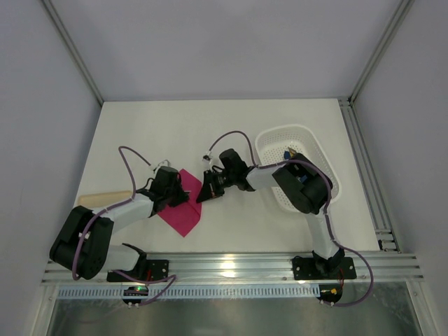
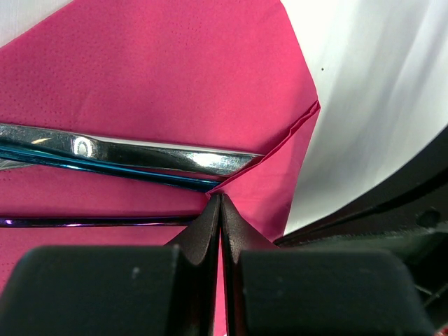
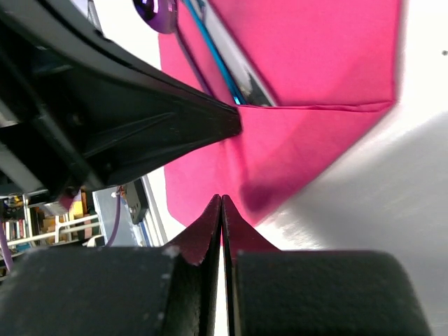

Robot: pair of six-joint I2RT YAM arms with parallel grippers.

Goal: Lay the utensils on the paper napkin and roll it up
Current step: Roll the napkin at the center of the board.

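The left gripper point(image 2: 220, 201) is fully closed, its two fingers pressed together with no gap. Its tip sits on the napkin point(image 2: 161, 70), exactly at the edge of a folded-over corner. I cannot tell if some paper is pinched between the fingers. The right gripper point(image 3: 222, 203) is closed too and holds nothing that I can see. Its tip is over the outer edge of the napkin, beside the same folded corner, and the left gripper's finger points at the fold from the other side.

The utensils point(image 2: 140, 157) lie on the napkin, side by side and almost parallel. They are thin glossy handles, one with a bright reflection, one bluish and one dark purple. Their ends go under the folded corner, just in front of the left gripper's tip. In the right wrist view, a round purple spoon head point(image 3: 157, 10) is at the far side of the napkin, at its border.

The napkin lies flat on the white table point(image 1: 210, 126), between the two grippers. A white basket point(image 1: 269, 143) stands well apart from the napkin, on the right arm's side. A pale beige stick point(image 1: 105, 198) lies on the opposite side of the napkin, near the left arm.
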